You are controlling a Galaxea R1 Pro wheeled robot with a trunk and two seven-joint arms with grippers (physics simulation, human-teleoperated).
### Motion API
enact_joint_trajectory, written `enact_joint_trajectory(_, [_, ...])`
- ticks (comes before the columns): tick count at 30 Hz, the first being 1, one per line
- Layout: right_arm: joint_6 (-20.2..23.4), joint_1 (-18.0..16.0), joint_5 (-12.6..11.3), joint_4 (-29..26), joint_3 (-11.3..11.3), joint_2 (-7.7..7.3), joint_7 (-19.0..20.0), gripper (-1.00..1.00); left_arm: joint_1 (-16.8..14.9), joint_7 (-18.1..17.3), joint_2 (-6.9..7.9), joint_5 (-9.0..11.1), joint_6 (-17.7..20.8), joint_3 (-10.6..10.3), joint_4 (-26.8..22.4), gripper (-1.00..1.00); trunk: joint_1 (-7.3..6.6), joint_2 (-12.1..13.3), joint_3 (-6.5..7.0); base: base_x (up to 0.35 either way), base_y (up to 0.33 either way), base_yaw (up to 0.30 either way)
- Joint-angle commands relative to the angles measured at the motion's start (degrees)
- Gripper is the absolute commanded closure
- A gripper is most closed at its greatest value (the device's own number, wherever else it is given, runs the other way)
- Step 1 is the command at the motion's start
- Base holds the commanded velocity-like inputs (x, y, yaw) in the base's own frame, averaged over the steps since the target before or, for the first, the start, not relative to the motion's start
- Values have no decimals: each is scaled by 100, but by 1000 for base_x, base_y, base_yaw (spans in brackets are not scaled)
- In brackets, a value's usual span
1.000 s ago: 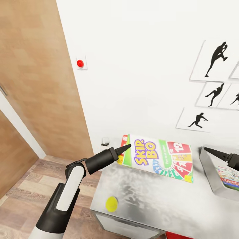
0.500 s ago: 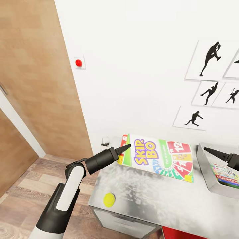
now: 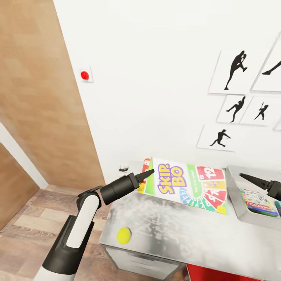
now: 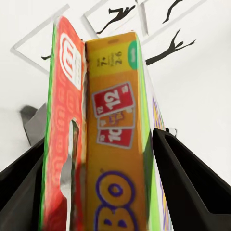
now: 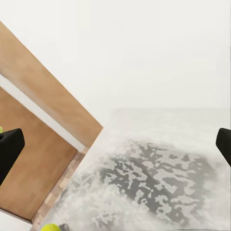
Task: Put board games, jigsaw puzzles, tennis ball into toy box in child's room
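1. Left gripper (image 3: 146, 174): clamped on the short end of the Skip-Bo game box (image 3: 183, 185). The left wrist view shows the box edge (image 4: 113, 144) pinched between both dark fingers (image 4: 185, 178), with no gap on either side.
2. The box juts out sideways from that end hold, over the table (image 3: 175, 234) and close to the wall. Judged: stiff, light cardboard. It is long for an end pinch, so the far end may sag or swing. The printed faces look slick, so a grip nearer the middle of a long edge would be steadier.
3. Right gripper (image 3: 253, 180): raised over the left part of the toy box (image 3: 234, 195). In the right wrist view its fingers stand wide apart with nothing between them.
4. The toy box holds the Monopoly box (image 3: 257, 203), lying flat.
5. Tennis ball (image 3: 124, 235): sits near the table's front left corner. Judged: light, fuzzy, prone to roll; take it across the middle.
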Motion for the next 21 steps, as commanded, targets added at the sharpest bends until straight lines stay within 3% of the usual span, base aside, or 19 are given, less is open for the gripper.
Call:
enact_joint_trajectory(1, [21, -7, 12, 1, -4, -1, 24, -100, -4, -2, -3, 17, 36, 7, -2, 100, 3, -11, -7, -1, -1, -212])
enact_joint_trajectory(10, [21, -9, 12, 1, -2, -2, 24, -100, -4, -2, -5, 17, 36, 1, -2, 100, 3, -11, 30, 0, 0, -209])
enact_joint_trajectory(21, [21, -7, 11, 1, -5, -7, 24, -100, -4, 1, -5, 20, 31, -2, -2, 100, 3, -11, 38, 0, -30, -38])
